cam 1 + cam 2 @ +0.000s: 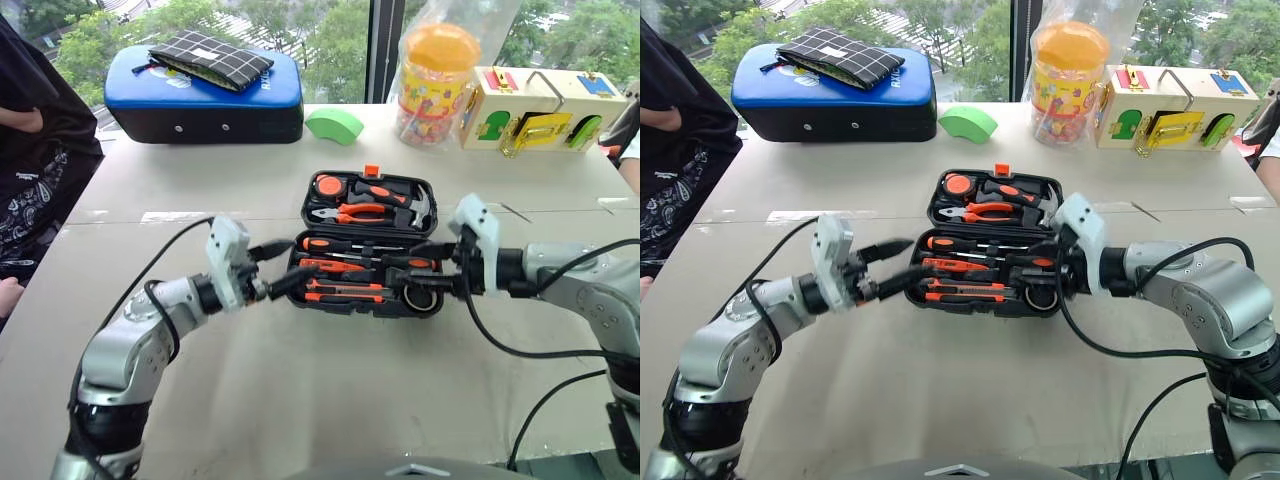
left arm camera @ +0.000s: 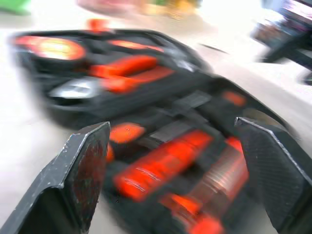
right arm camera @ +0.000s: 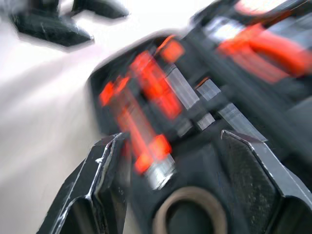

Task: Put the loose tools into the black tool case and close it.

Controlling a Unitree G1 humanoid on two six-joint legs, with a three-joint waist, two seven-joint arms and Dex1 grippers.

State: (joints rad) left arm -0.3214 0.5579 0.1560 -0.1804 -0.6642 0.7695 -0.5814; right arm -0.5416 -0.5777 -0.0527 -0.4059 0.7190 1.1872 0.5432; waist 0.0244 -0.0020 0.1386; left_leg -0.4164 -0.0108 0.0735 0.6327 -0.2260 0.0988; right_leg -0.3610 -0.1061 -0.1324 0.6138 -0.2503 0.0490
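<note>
With tools (image 1: 345, 268) seated in its recesses, case (image 1: 368, 243) lies open; left gripper (image 1: 279, 266) and right gripper (image 1: 436, 268), both spread empty, flank it for closing.

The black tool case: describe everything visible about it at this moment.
The black tool case is moulded black plastic, lying open and flat on the table, a small orange latch on its far edge. The far half holds orange-handled pliers, a hammer and a round orange tape measure. The near half holds orange-and-black screwdrivers, flat orange tools and a dark tape ring at its right end. The left gripper and right gripper, both open, flank the near half; contact cannot be told.
</note>
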